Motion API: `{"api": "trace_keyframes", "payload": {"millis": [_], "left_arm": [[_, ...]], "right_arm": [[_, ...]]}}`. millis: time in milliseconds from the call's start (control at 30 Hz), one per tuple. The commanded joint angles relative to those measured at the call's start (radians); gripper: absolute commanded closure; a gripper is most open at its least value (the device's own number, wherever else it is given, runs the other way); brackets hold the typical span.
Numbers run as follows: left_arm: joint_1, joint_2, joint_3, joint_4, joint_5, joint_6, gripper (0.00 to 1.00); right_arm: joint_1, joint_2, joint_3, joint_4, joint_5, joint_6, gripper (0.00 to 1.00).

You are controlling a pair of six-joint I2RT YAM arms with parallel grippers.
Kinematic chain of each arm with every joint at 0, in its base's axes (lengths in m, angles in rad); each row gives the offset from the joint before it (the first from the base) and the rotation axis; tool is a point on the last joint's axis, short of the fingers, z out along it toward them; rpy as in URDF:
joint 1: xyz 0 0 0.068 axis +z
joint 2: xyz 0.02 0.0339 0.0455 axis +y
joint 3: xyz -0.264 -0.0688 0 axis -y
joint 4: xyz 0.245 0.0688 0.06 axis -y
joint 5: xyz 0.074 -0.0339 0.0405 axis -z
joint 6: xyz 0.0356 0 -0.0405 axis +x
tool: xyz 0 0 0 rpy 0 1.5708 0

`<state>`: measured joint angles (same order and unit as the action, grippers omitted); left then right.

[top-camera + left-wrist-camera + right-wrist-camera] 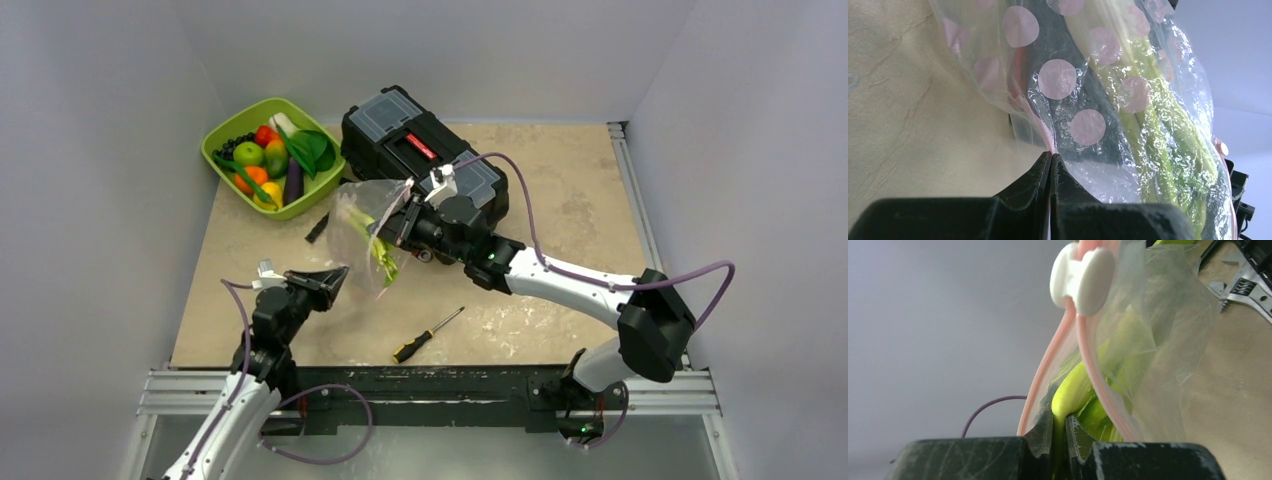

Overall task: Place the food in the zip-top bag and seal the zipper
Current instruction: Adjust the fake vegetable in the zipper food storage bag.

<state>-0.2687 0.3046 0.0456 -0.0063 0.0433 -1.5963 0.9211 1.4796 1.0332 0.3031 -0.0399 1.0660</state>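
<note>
Beige table (560, 200), white walls (100, 150) | your right gripper (398, 225) pinches the leek inside the bag's open mouth | left gripper (332, 280) clamped on its pink edge, likely steadying the bag while the leek goes in

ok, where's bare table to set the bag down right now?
Widest free patch: right side of the table, between the toolbox and the right edge. Smaller ones: between the green tray and the left end effector, and the near strip right of the screwdriver. Crowded: centre, where the left end effector holds the zip-top bag and the right one the leek in it, beside the toolbox.
</note>
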Motion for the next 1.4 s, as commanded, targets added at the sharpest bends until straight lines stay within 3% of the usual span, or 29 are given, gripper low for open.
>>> {"api": "trace_keyframes", "payload": {"millis": [0,100,200,300,433,567,733,767,833,900,1133,1200,1367], "left_arm": [[0.003,-0.064,0.068,-0.036,0.076,0.009,1.00],[0.002,-0.221,0.187,-0.383,0.068,0.032,1.00],[0.003,-0.381,0.231,-0.564,0.038,-0.041,1.00],[0.003,-0.427,0.213,-0.591,0.101,-0.111,1.00],[0.003,-0.378,0.206,-0.609,0.172,-0.119,1.00],[0.003,-0.371,0.157,-0.555,0.199,-0.144,1.00],[0.003,-0.334,0.188,-0.573,0.240,-0.041,1.00],[0.003,-0.315,0.211,-0.608,0.254,-0.001,0.98],[0.003,-0.248,0.272,-0.637,0.286,0.112,0.66],[0.003,-0.210,0.342,-0.700,0.300,0.238,0.48],[0.003,-0.142,0.562,-0.627,0.371,0.611,0.42],[0.002,-0.053,0.652,-0.624,0.371,0.680,0.35],[0.002,0.190,0.948,-0.713,0.293,0.843,0.32]], "right_arm": [[0.031,-0.029,0.055,0.004,0.088,-0.090,1.00],[0.067,-0.041,0.082,-0.051,0.148,-0.139,1.00],[0.103,-0.033,0.106,-0.085,0.222,-0.190,1.00],[0.131,0.005,0.126,-0.092,0.261,-0.220,1.00],[0.145,0.039,0.112,-0.074,0.265,-0.218,1.00],[0.168,0.099,0.105,-0.054,0.260,-0.211,1.00],[0.174,0.166,0.087,-0.027,0.226,-0.188,1.00],[0.174,0.168,0.094,-0.038,0.218,-0.188,1.00],[0.174,0.165,0.112,-0.059,0.221,-0.198,1.00],[0.174,0.165,0.127,-0.069,0.227,-0.207,1.00],[0.174,0.189,0.164,-0.090,0.203,-0.201,1.00],[0.174,0.194,0.173,-0.094,0.196,-0.200,1.00],[0.174,0.199,0.181,-0.096,0.183,-0.173,1.00]]}}
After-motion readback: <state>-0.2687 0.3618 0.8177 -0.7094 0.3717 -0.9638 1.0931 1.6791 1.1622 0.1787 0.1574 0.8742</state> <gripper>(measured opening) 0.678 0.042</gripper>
